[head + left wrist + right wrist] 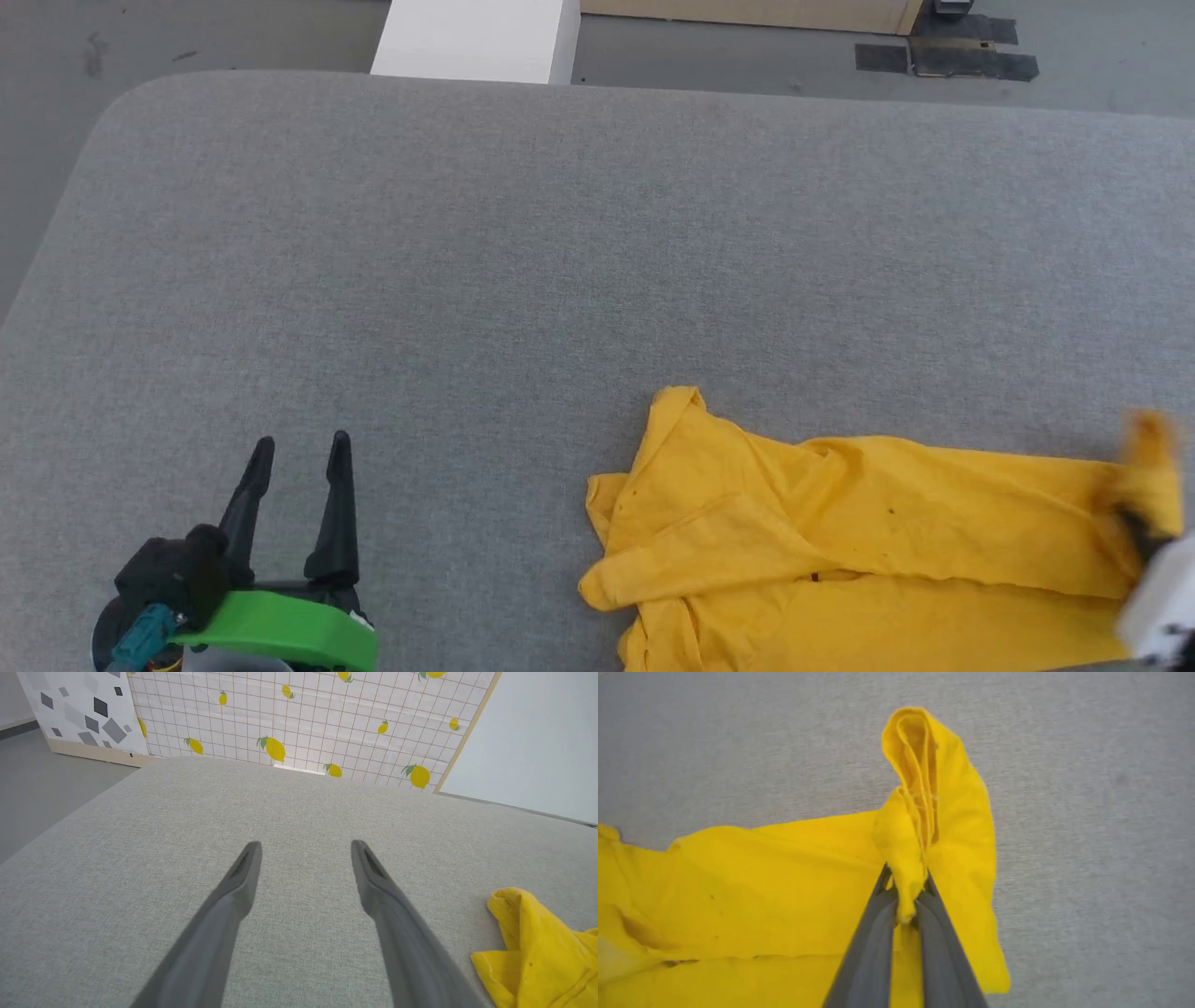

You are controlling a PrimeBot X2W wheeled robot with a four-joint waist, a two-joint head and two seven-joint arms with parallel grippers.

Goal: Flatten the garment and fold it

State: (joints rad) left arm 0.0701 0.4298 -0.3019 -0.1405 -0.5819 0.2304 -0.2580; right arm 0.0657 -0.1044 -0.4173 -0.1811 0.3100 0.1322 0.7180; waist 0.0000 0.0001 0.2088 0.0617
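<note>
Your right gripper [906, 879] is clamped on the garment [784, 882]. Both dark fingers [873, 952] come up from the bottom edge, nearly touching, with a bunch of bright yellow cloth squeezed between the tips. Just above the pinch you've got a folded flap rising up, its hem and stitching turned toward you. The rest of the yellow fabric spreads out to the left and down, creased, lying on the grey woven worktop [1087, 812], which runs along the top and right.
</note>
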